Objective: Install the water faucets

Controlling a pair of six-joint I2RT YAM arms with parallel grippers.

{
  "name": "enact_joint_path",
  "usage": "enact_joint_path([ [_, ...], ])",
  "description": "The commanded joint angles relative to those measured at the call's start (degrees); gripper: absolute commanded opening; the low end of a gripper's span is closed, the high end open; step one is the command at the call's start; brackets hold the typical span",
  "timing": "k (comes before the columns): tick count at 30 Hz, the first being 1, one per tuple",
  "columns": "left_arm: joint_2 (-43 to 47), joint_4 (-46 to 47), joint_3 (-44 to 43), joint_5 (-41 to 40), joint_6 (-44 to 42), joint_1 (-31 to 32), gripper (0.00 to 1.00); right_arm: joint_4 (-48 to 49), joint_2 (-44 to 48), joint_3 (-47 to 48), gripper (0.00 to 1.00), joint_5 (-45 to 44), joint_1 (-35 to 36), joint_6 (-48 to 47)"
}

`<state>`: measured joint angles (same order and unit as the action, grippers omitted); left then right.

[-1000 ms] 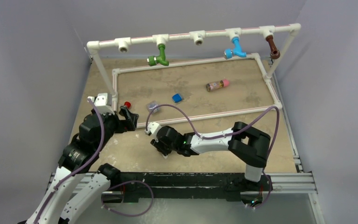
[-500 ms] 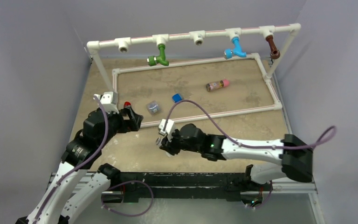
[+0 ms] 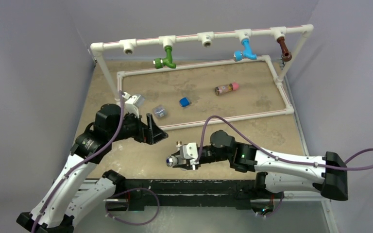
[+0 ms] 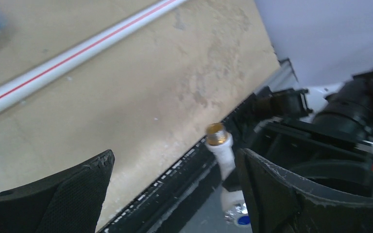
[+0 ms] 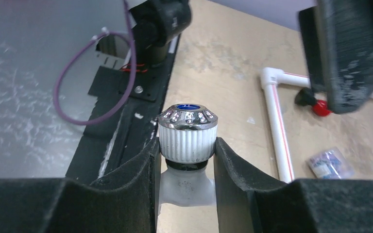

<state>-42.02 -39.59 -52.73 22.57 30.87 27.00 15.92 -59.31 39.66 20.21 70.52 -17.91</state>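
From where I stand, the right gripper [image 3: 177, 160] lies low in the middle of the overhead view, close to the front edge of the table [image 3: 213, 131]. It is pinched partway closed on the white faucet [image 3: 170, 160], whose round knob end points toward the left of the frame. In the right wrist view the ribbed white knob [image 5: 188, 141], with its chrome ring and blue centre, stands upright and squeezed between the two black fingers [image 5: 143, 170]. The left gripper [image 3: 154, 130] hangs just up and left of it with its jaws spread wide and nothing in them. Its own camera shows the faucet [image 4: 222, 153] in the gap between its fingers but clear of them, brass threaded end upward. Along the top of the overhead view, the green faucet [image 3: 165, 60], blue faucet [image 3: 245, 51] and brown faucet [image 3: 284, 50] hang from the white pipe frame [image 3: 187, 38]. A blue cube [image 3: 184, 102], a clear packet [image 3: 159, 111] and a pink-capped bottle [image 3: 226, 88] lie on the table inside the frame.
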Motion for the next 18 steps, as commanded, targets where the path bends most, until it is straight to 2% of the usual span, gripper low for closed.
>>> enact_joint_path([
  [1, 0.0, 0.2, -3.9, 16.4, -0.8, -0.2, 0.94, -5.2, -2.7, 5.3, 0.00, 11.7, 0.3, -8.9],
  [5, 0.1, 0.2, -3.3, 26.8, -1.5, -0.2, 0.94, -8.8, -3.0, 7.6, 0.00, 19.8, 0.3, -13.5],
  [10, -0.2, -1.8, -1.3, 33.0, -3.0, -0.2, 0.92, -11.7, -0.4, 8.7, 0.00, 28.6, 0.4, -21.4],
  [18, -0.2, 2.5, 3.1, 42.5, -2.1, -0.2, 0.87, -14.1, -1.1, 12.8, 0.00, 33.9, 0.4, -25.3],
])
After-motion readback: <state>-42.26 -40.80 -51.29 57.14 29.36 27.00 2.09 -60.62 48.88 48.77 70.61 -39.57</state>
